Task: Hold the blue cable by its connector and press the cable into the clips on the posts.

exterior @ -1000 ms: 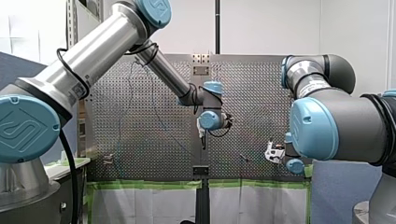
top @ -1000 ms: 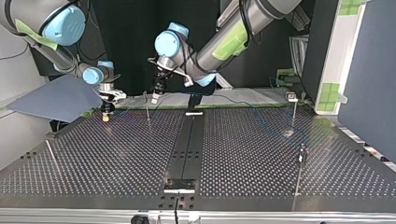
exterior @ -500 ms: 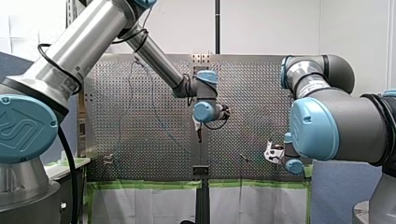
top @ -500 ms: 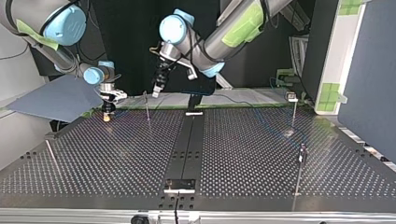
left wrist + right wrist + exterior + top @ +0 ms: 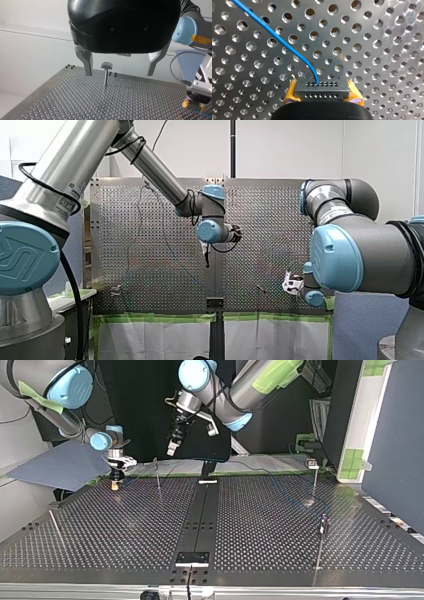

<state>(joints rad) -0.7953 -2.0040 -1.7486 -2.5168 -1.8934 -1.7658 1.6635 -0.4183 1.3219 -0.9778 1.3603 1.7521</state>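
My right tool (image 5: 322,94) is gripping the connector (image 5: 322,86) between its yellow pads (image 5: 290,93), close to the perforated panel, with the blue cable (image 5: 274,37) trailing away across the holes. My left tool (image 5: 119,73) is hovering with its fingers spread wide, framing a post (image 5: 106,78) topped by a clip (image 5: 106,65).

The blue cable (image 5: 274,37), one thin strand, curves into the connector (image 5: 322,87), a dark grey block with two rows of holes, clamped between my right gripper's (image 5: 322,92) yellow pads (image 5: 291,90). The posts (image 5: 157,474) stand thin, upright and well apart; one bears a flat-topped clip (image 5: 106,65).
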